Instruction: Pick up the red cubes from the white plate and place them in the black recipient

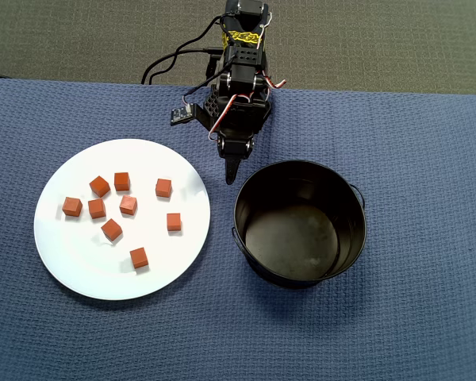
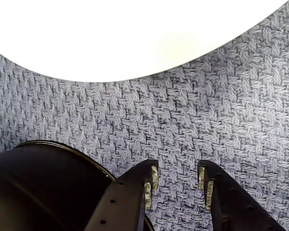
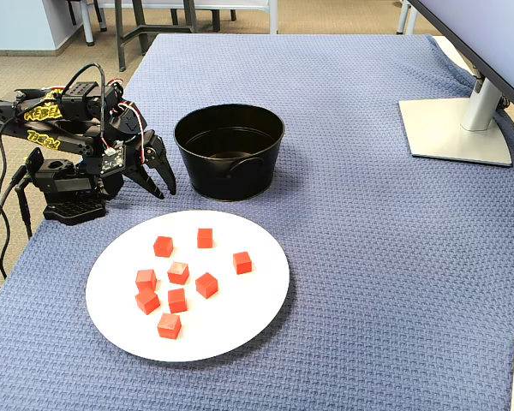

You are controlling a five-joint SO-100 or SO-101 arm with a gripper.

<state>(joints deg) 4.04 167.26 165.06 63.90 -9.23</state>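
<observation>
My claw (image 2: 176, 185) is released and holds nothing; in the wrist view its two fingers stand a little apart over the blue cloth (image 2: 221, 106), just beside the rim of the black pot (image 1: 300, 223). I take the pot as my landmark. The white plate (image 1: 79, 270) lies near the pot, on its left in the overhead view, not touching it, and I count nine red cubes (image 1: 128, 205) spread on the plate; none is in the pot, which looks empty. So I judge the task is at its start, and the step now is to reach for a first cube. To do it well, I think I should choose the cube nearest the pot (image 1: 174, 221), because it stands apart from the others, come down over it with the fingers wide enough, and close on two flat sides.
</observation>
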